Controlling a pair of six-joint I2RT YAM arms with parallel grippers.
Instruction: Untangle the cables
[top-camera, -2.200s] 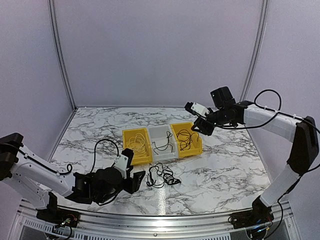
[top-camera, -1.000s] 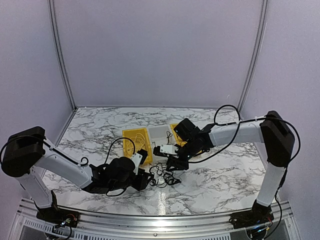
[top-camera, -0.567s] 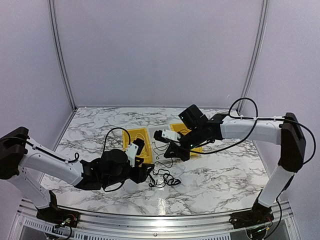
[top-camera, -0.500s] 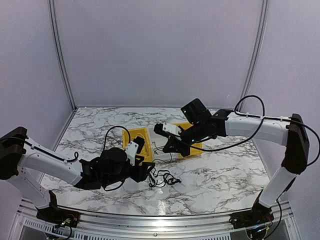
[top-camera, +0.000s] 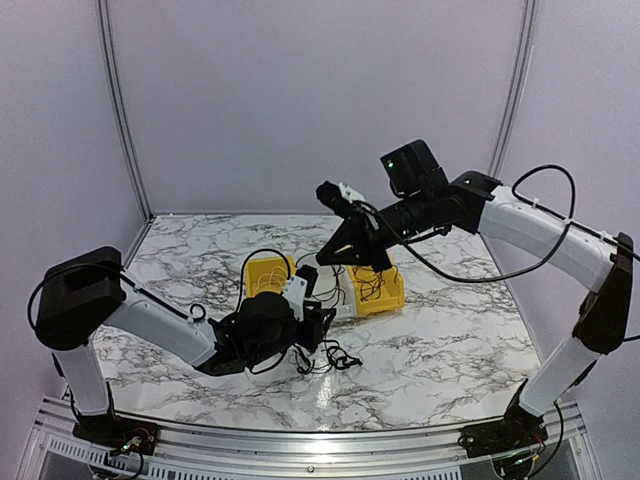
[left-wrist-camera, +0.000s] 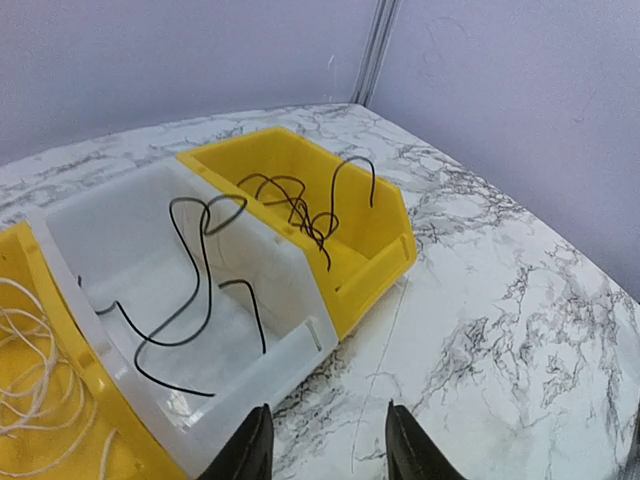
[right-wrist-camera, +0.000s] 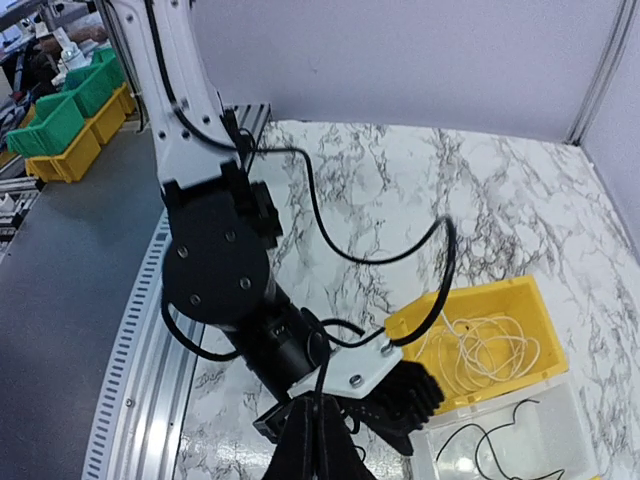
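- Grips a thin black cable (right-wrist-camera: 320, 380) in the clenched jaws of the right gripper (right-wrist-camera: 315, 425), high above the table (top-camera: 450, 330).
- Shows the tangle (top-camera: 325, 355) on the marble near the front edge, just ahead of the left gripper (left-wrist-camera: 328, 430), jaws released and nothing seen between them.
- Calls, by the look of it, for a slow, steady draw upward, with the heap pinned low so that one strand slides free rather than dragging the knot along.
- Shows three bins just behind the heap: a yellow bin (right-wrist-camera: 545, 320) with a pale cord (right-wrist-camera: 485, 350), a clear bin (left-wrist-camera: 300, 330) with a black cord (left-wrist-camera: 195, 290), and a second yellow bin (left-wrist-camera: 375, 265) with looped black cords (left-wrist-camera: 295, 205).
- Risks snagging the lifted strand on a bin rim or on the left arm's thick wiring (right-wrist-camera: 370, 262), directly beneath the high gripper.
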